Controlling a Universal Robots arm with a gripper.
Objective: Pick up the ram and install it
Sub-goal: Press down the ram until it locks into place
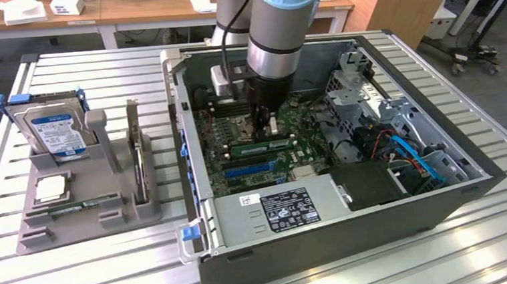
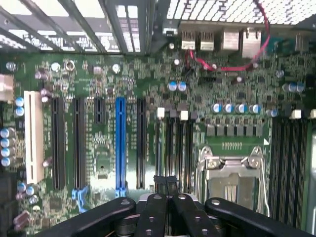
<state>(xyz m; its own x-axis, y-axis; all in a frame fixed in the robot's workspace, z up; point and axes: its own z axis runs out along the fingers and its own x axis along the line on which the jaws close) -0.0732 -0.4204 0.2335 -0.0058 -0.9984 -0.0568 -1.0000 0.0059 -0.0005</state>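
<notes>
exterior view, clenched gripper [image 1: 271, 122] inside computer case [image 1: 436, 199], ram [image 1: 260, 145] seated on motherboard just below it

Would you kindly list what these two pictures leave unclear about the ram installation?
- Exterior view: the silver-and-black gripper, shut, hides part of the long green ram stick on the green motherboard; whether the stick is fully seated cannot be told.
- Wrist view: the black fingers cover the slot beneath them.
</notes>
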